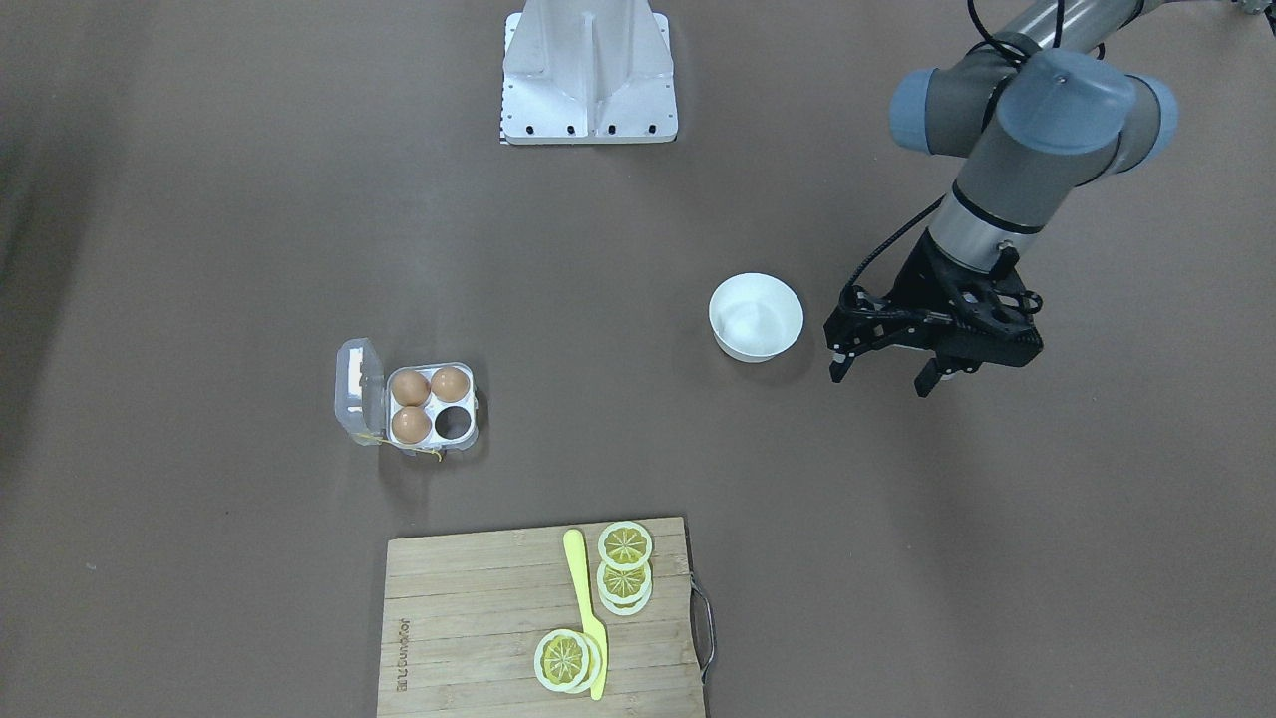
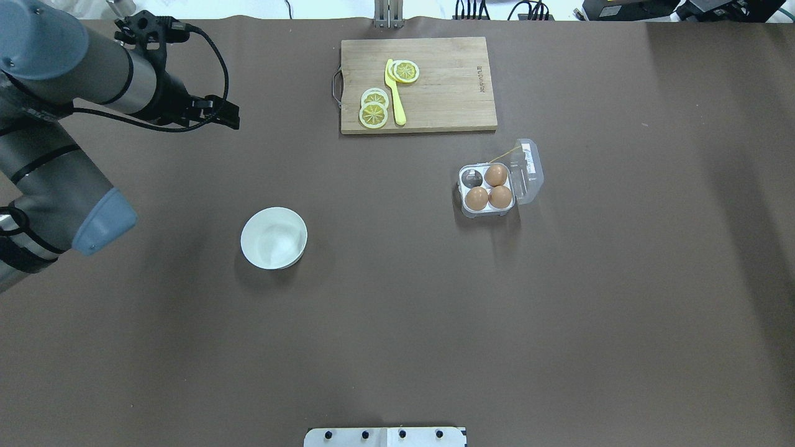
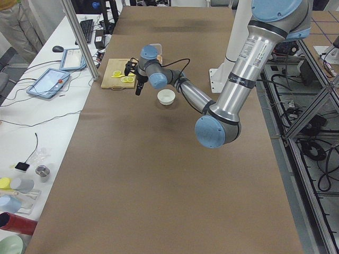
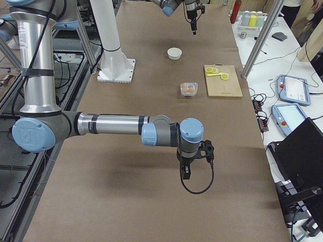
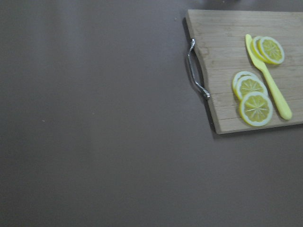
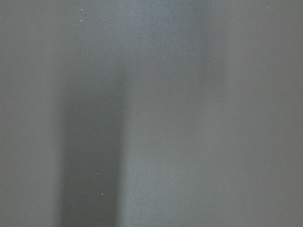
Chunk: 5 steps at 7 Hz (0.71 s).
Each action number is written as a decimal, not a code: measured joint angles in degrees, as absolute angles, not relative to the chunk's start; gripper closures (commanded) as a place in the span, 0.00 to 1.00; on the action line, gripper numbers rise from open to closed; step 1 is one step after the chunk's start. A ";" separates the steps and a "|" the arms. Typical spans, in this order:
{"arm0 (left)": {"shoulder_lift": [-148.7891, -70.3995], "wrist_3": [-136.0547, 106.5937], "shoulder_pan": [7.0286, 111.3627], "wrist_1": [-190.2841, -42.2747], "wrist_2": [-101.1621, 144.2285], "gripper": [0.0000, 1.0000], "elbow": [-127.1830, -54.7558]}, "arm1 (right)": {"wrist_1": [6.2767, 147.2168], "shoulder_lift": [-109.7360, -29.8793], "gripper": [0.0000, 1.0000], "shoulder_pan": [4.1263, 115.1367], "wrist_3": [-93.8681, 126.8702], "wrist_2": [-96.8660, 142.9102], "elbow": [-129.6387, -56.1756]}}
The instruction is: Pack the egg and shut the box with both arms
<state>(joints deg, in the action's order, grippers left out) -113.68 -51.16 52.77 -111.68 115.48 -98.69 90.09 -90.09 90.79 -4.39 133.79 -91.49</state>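
three eggs [image 1: 410,387] sit in the box [image 1: 469,399], each smooth, tan-brown and matt, one to a cup. the fourth cup [image 1: 454,422] is empty and shows dark; in the overhead view it is the far cup on the robot's left side of the box. the box is clear plastic. its see-through lid [image 1: 358,389] is open, hinged on the side toward the robot's right and tilted upward. a yellow string [image 1: 431,454] trails at the box edge facing the cutting board [image 1: 469,618].

the box stands on the brown table [image 1: 199,249] in the robot's right half, near the board and well apart from both grippers.

the left gripper [image 1: 882,379] hangs above the table just beside the white bowl [image 1: 755,316], on the side away from the box. its jaws are spread wide with nothing between them.

the right gripper [image 4: 185,169] points down over bare table at the robot's right end (seen only in the right side view). whether its jaws are apart or together cannot be told.

lemon slices [image 1: 625,545] and a yellow knife [image 1: 588,618] lie on the board.
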 measured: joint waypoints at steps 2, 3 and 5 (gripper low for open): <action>-110.97 -47.81 56.17 -111.60 117.10 0.03 -98.65 | 90.09 -90.10 0.00 90.79 -4.39 133.85 -91.49; -109.75 -46.81 57.73 -111.64 118.05 0.03 -98.67 | 90.09 -90.14 0.00 90.79 -4.39 133.88 -91.50; -107.30 -40.55 61.95 -111.53 120.71 0.03 -98.51 | 90.09 -90.17 0.00 90.79 -4.39 133.93 -91.49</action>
